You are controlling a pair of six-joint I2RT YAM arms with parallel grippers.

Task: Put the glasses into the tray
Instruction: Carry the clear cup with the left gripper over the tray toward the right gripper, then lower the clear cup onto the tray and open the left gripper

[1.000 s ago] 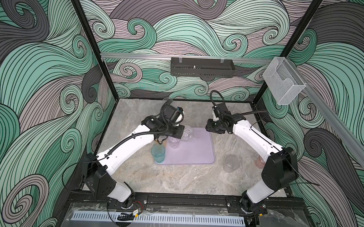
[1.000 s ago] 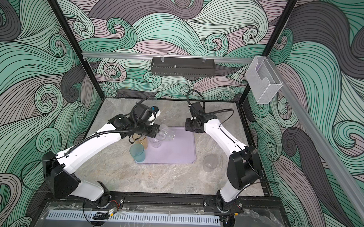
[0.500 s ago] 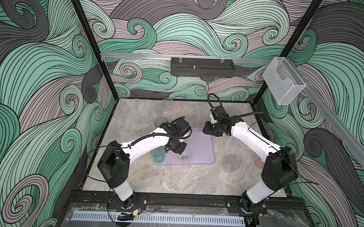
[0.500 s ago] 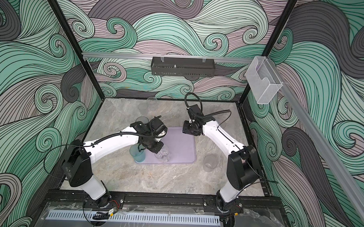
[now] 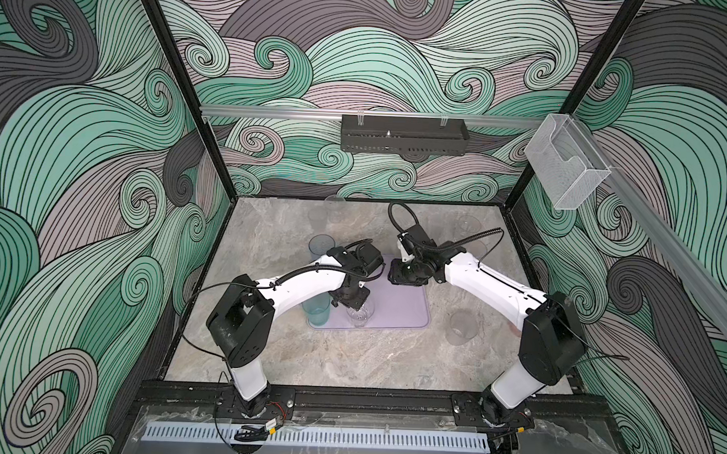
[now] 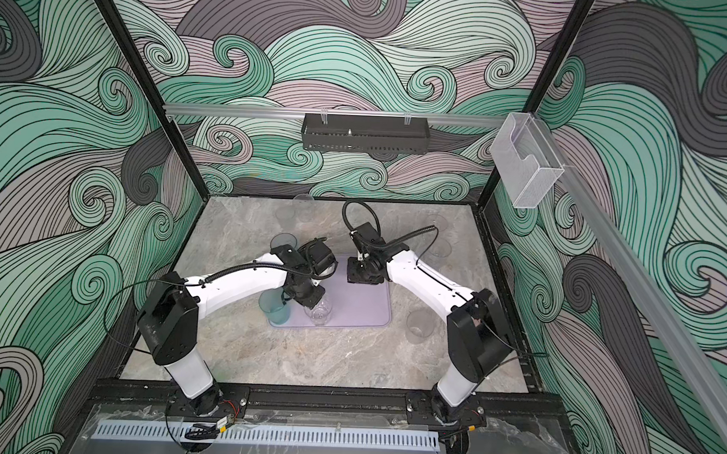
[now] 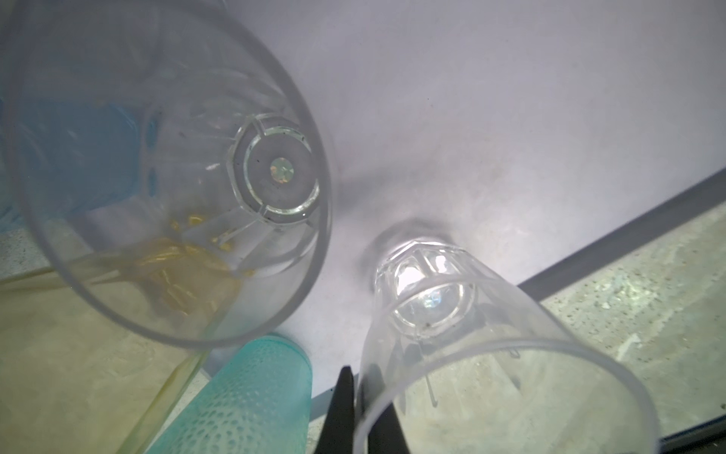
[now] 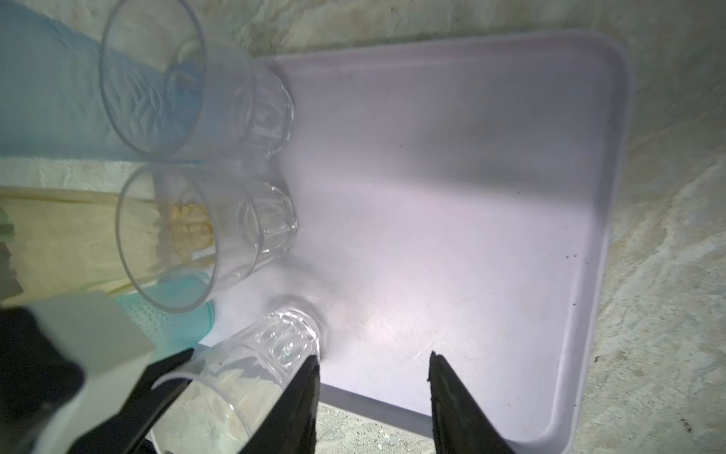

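Observation:
My left gripper [image 5: 353,304] [image 7: 363,416] is shut on the rim of a small clear glass [image 5: 359,314] [image 7: 451,334]. It holds the glass tilted, base down at the front left of the lavender tray [image 5: 404,308] [image 8: 471,196]. Beside it on the tray stand a teal tumbler [image 5: 317,311] [image 7: 243,401] and two more clear glasses [image 8: 251,114] [image 8: 259,228]. Amber and blue tumblers show behind those in the wrist views. My right gripper [image 5: 397,275] [image 8: 373,365] hangs open over the tray's far side, with nothing between its fingers.
A frosted grey cup [image 5: 461,327] stands on the marble right of the tray. A blue tumbler [image 5: 320,245] stands behind my left arm. Faint clear cups sit near the back wall [image 5: 333,210] [image 5: 468,225]. A black rack [image 5: 402,140] and a clear box [image 5: 563,168] hang above.
My left arm has carried the clear glass from the tray's far left to its front left and lowered it. The right gripper has drifted slightly nearer the tray.

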